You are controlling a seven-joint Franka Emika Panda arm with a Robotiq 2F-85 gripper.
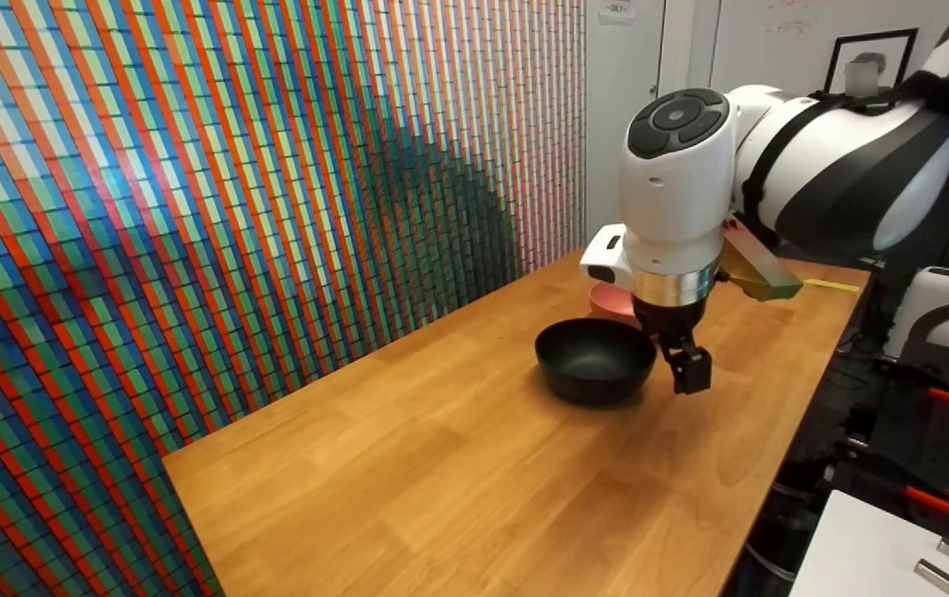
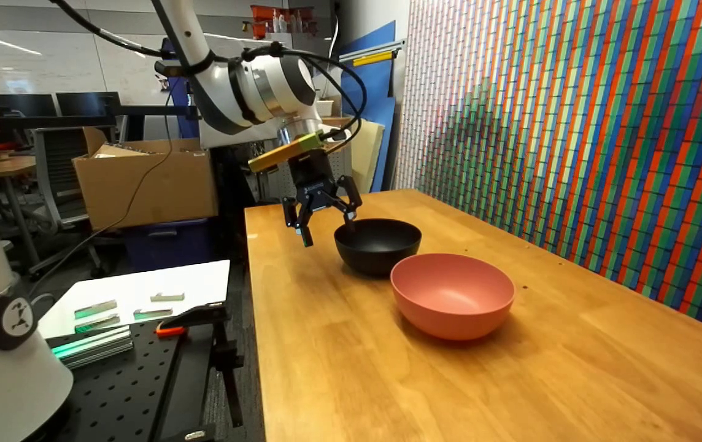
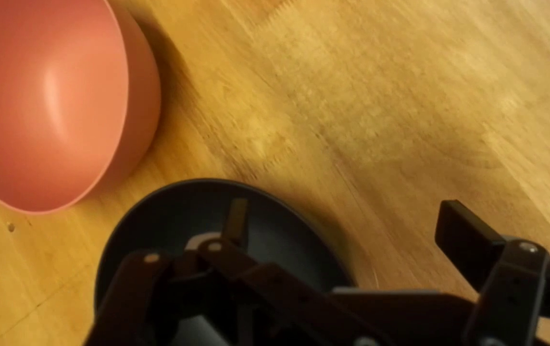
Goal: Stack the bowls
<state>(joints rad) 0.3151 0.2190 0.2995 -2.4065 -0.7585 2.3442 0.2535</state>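
The black bowl [image 1: 595, 365] stands upright on the wooden table in both exterior views [image 2: 377, 248], and part of it shows in the wrist view [image 3: 284, 240]. The salmon-red bowl [image 2: 452, 298] stands upright beside it, partly hidden behind the black bowl and arm in an exterior view [image 1: 610, 300]. It fills the upper left of the wrist view [image 3: 49, 96]. My gripper [image 2: 329, 229] is open and empty, pointing down at the black bowl's side. In the wrist view [image 3: 344, 216] one finger is over the black bowl's inside and the other is outside its rim. Contact cannot be told.
The wooden table [image 1: 408, 464] runs along a colourful patterned wall [image 1: 234, 182]. A white board [image 2: 161, 276] with metal bars and a black perforated bench [image 2: 118, 380] stand beside the table. A cardboard box [image 2: 148, 184] stands behind.
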